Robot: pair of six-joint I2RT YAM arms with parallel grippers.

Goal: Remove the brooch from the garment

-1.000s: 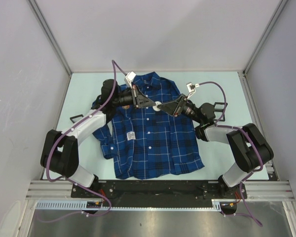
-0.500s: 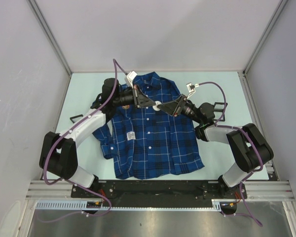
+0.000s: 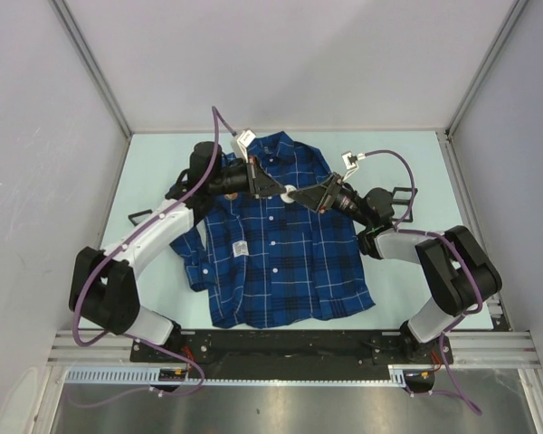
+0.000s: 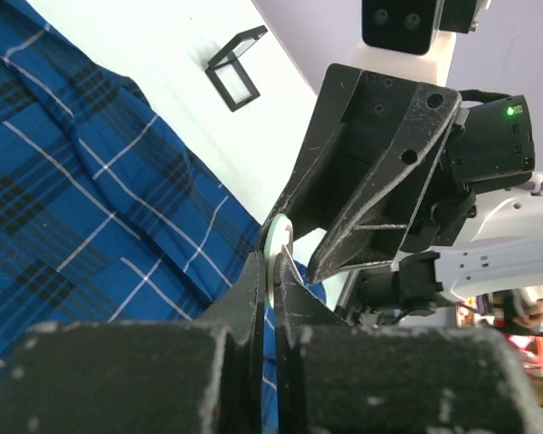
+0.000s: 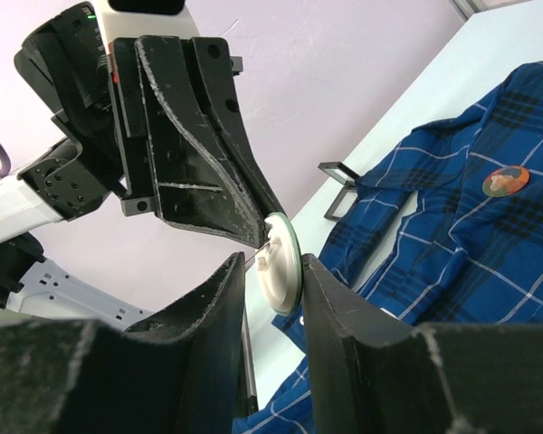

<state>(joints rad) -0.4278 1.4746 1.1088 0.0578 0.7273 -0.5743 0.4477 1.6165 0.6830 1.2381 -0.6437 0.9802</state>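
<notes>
The garment (image 3: 281, 262), a dark blue plaid shirt, lies flat on the table, front up; it also shows in the left wrist view (image 4: 72, 199) and the right wrist view (image 5: 452, 235). A white round brooch (image 3: 290, 192) with a green rim is held above the shirt's chest. My left gripper (image 3: 279, 190) is shut on the brooch's edge (image 4: 276, 249). My right gripper (image 3: 306, 196) faces it. Its jaws straddle the brooch (image 5: 281, 262): one finger lies against the front face and a gap remains on the pin side. A second round orange badge (image 5: 505, 180) sits on the shirt.
A white tag (image 3: 240, 248) is on the shirt's left panel. A black wire frame (image 3: 140, 215) lies on the table left of the shirt, another (image 3: 400, 192) to the right. Grey walls enclose the table on three sides.
The left arm's elbow has shifted slightly down and to the left. Both grippers stay at the brooch in the same spot.
</notes>
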